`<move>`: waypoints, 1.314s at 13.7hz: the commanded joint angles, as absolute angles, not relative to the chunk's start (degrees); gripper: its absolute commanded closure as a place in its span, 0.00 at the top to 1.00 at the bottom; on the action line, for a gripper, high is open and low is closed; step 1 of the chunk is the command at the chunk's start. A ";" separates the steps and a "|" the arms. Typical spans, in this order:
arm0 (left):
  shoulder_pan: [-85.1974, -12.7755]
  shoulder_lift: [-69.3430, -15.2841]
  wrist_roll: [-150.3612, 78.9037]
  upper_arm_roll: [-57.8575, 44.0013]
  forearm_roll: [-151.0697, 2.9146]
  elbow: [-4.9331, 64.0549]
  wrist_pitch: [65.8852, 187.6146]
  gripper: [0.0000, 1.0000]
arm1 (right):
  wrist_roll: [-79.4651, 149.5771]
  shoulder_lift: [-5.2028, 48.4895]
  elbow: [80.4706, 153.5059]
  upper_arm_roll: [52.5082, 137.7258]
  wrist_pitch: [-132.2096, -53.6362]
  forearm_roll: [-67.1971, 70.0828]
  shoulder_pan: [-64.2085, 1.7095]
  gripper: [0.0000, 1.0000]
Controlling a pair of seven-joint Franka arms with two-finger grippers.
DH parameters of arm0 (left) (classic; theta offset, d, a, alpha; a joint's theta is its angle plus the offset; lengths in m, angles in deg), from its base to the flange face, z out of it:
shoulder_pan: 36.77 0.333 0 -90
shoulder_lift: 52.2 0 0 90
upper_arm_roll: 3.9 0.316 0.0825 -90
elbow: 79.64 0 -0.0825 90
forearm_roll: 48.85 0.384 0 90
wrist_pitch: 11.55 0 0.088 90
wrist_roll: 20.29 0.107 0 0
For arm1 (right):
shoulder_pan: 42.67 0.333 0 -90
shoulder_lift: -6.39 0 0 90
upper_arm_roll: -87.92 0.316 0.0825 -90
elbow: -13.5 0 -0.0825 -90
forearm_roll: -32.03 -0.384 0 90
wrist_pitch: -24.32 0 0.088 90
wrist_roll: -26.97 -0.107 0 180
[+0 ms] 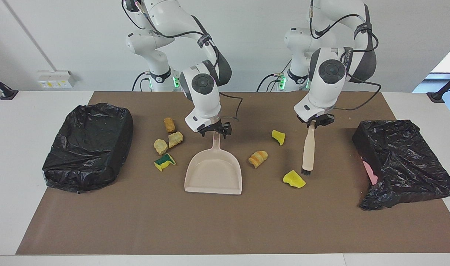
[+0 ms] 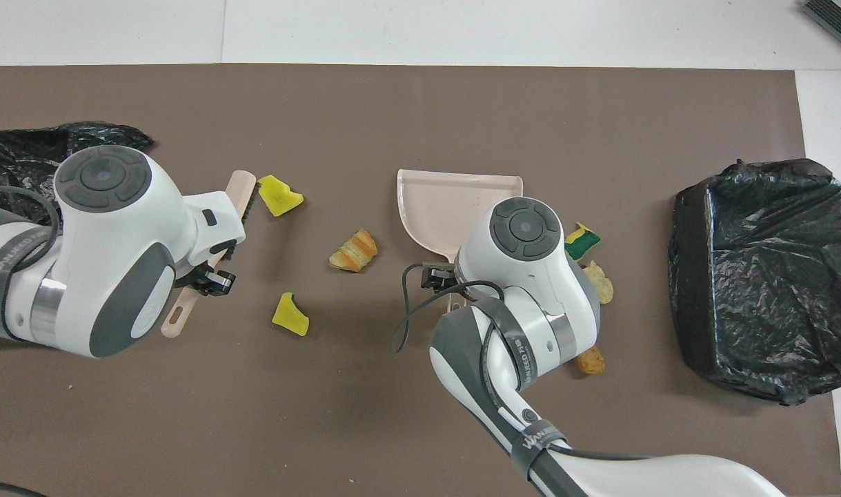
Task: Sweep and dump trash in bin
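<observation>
My left tool (image 1: 313, 123) is clenched on the handle of the beige brush (image 1: 308, 149); the bristles point down, just beside a yellow sponge chunk (image 1: 294, 179) toward the left arm's end of the bench (image 1: 210, 221). My right tool (image 1: 214, 130) hangs over the handle of the beige dustpan (image 1: 214, 170), fingers spread, gripping nothing. The pan lies flat mid-bench.

Trash: a striped bread lump (image 1: 257, 158) and a second yellow chunk (image 1: 278, 136) lie between pan and brush. Toward the right arm's end: yellow-and-green sponge (image 1: 164, 162), two pale lumps (image 1: 168, 142), one orange-brown lump (image 1: 169, 124). A black-lined bin (image 1: 88, 146) stands beside that group; a second black bag (image 1: 404, 162) lies at the left arm's end.
</observation>
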State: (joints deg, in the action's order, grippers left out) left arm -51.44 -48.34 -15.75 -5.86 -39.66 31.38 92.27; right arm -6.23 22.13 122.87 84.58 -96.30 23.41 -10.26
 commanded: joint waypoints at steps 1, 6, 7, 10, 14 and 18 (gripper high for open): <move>-48.21 -46.06 -9.32 -6.63 -37.08 29.79 96.10 0.00 | -3.98 20.36 125.65 84.58 -97.84 22.45 -10.15 1.00; -44.95 -39.82 -1.65 -6.63 -34.98 24.52 98.14 0.00 | -2.82 20.45 125.47 84.58 -98.46 22.98 -10.16 0.06; -44.77 -38.15 -1.65 -6.63 -34.36 23.29 98.49 0.00 | -2.74 20.54 125.04 84.49 -97.76 23.59 -10.15 0.00; -43.63 -35.24 -0.34 -6.71 -34.70 20.12 98.50 0.00 | -0.91 21.15 123.63 84.58 -98.36 23.86 -10.42 0.00; -44.59 -37.16 0.72 -6.97 -35.14 24.32 98.32 0.00 | 18.38 17.48 121.78 84.05 -94.00 23.86 -14.01 0.00; -47.75 -40.77 0.28 -7.24 -35.23 29.87 97.97 0.00 | 42.99 10.97 122.57 83.96 -83.11 24.21 -19.55 0.00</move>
State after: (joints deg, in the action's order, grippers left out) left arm -46.09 -36.98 0.12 -7.76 -35.31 25.90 98.37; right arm 33.23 14.64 121.13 83.57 -86.94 23.78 -16.81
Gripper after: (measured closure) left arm 0.740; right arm 0.674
